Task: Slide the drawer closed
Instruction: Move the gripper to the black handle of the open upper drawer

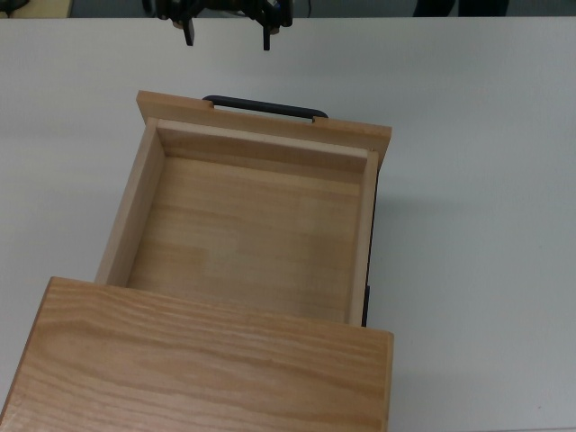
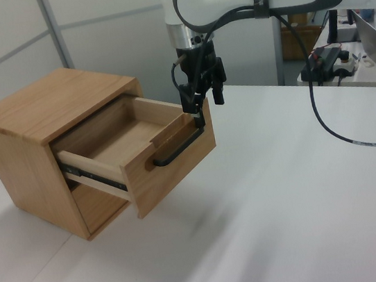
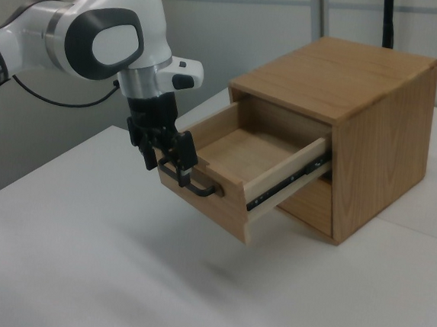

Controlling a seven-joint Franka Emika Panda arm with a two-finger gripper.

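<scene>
Item one, the drawer (image 1: 247,229): pulled well out of the cabinet (image 2: 27,118), empty inside, front panel facing my arm, black handle (image 1: 264,106) across its outer face. Item two, my gripper (image 1: 227,34): just beyond the front panel, on the handle side, above the handle; its two fingers stand apart with nothing between them, and I cannot tell whether a tip touches the panel's upper edge. Item three, the table (image 1: 486,180): white, carrying the cabinet. Risks, as I judge them: if I push from this height the fingers may ride over the panel's top edge into the drawer; an off-centre push could skew the drawer on its runners and jam it; a hard shove might slide the whole cabinet across the table.
</scene>
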